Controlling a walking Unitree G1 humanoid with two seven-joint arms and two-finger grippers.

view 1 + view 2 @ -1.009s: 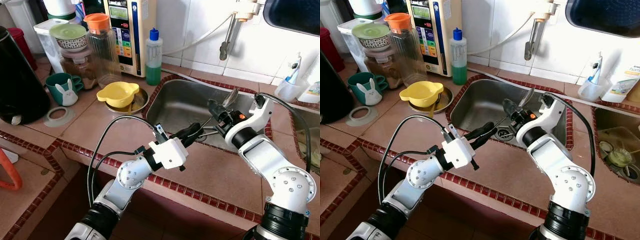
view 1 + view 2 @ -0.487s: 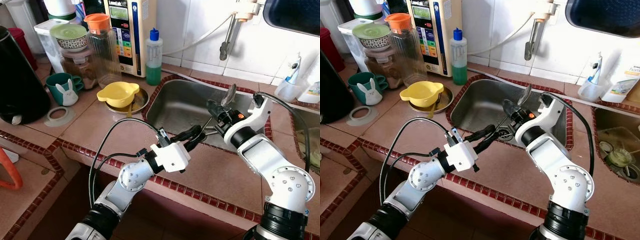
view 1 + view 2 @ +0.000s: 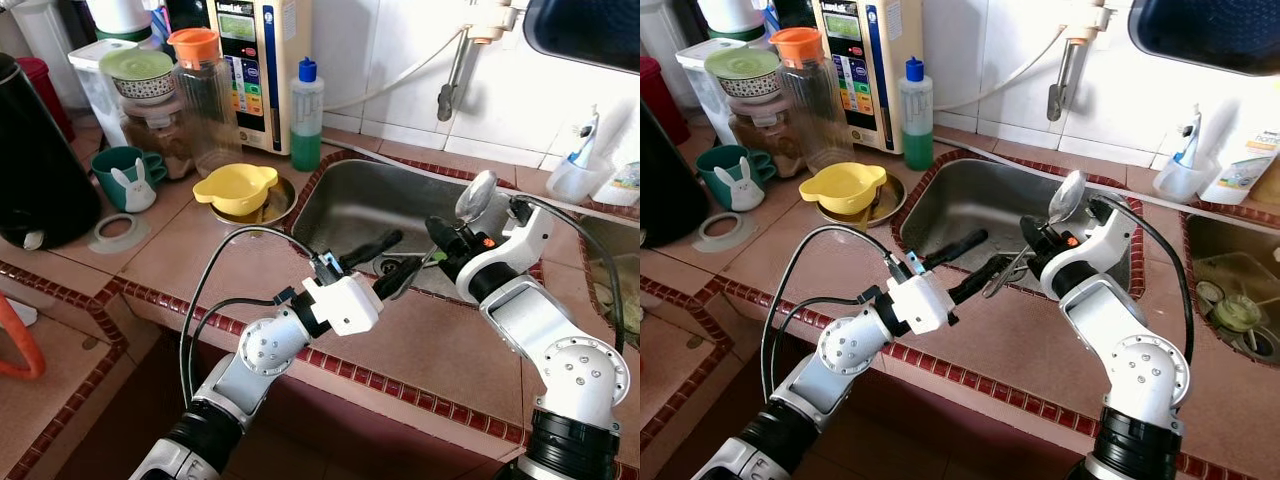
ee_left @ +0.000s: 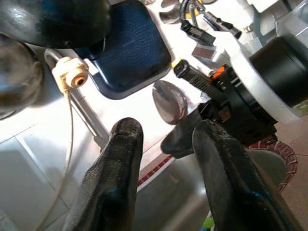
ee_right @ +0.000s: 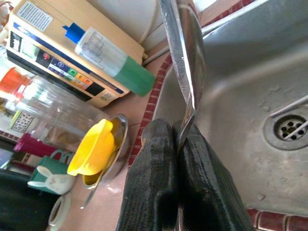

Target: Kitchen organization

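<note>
Here right pincer [image 5: 175, 139] clamps spoon [image 3: 474, 196] over sink [image 3: 365, 205]; left pincer [image 3: 385, 262] spread wide, empty.

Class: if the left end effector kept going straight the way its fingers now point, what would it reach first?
Most likely the right end effector, which holds a spoon just ahead over the sink. The left end effector is open and aimed at it; depth is hard to judge.
</note>
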